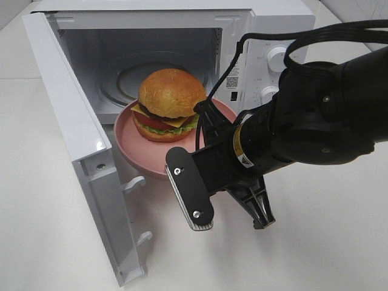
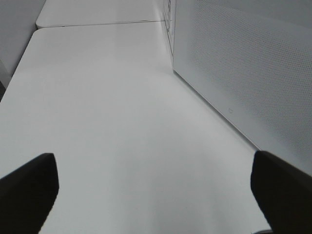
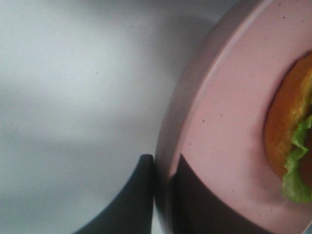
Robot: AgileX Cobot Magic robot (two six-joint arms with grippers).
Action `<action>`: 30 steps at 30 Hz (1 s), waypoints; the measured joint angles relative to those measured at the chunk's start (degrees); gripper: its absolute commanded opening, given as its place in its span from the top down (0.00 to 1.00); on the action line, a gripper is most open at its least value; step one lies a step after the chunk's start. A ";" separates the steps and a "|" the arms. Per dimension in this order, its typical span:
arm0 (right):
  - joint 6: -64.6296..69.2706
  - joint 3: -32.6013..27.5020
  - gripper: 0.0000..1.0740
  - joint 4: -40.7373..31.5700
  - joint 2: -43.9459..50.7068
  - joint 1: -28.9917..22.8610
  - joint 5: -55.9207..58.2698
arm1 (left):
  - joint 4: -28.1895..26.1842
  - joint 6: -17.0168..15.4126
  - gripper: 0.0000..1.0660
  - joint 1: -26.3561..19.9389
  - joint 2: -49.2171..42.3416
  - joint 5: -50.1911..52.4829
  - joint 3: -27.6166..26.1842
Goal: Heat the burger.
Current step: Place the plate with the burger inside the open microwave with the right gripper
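Exterior high: the burger (image 1: 170,104) sits on a pink plate (image 1: 142,151) at the mouth of the open microwave (image 1: 260,36). The right tool (image 1: 201,118) is clamped on the plate's right rim.

Left wrist: the left tool (image 2: 156,195) stands wide apart above the white surface (image 2: 112,112).

Right wrist: dark fingers (image 3: 139,200) pinch the rim, with the burger just beyond.

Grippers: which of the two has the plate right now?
The right gripper; its fingers are shut on the pink plate's rim, burger aboard. The left gripper stands open, empty, over the table beside the microwave.
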State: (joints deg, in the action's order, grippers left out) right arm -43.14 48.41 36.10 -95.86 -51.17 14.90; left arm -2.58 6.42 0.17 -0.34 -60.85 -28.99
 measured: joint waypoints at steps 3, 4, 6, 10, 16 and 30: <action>-0.52 0.06 1.00 0.52 0.00 0.00 -0.17 | 0.00 0.00 0.02 0.00 0.00 0.00 0.00; -0.52 0.06 1.00 0.52 0.00 0.00 -0.17 | 0.00 0.00 0.02 0.00 0.00 0.00 0.00; -0.57 0.57 1.00 0.52 0.00 0.46 -0.11 | 0.00 0.00 0.02 0.00 0.00 0.00 0.00; -1.03 1.66 1.00 0.40 -0.23 1.26 -0.11 | 0.00 0.00 0.02 0.00 0.00 0.00 0.00; -4.93 4.64 1.00 -2.86 -2.75 2.64 0.97 | 0.00 0.00 0.02 0.00 0.00 0.00 0.00; -9.00 11.29 1.00 -6.07 -7.62 2.92 3.15 | 0.00 0.00 0.02 0.00 0.00 0.00 0.00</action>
State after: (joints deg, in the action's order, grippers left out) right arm -52.14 59.70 30.02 -103.48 -48.24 18.05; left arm -2.58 6.42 0.17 -0.34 -60.85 -28.99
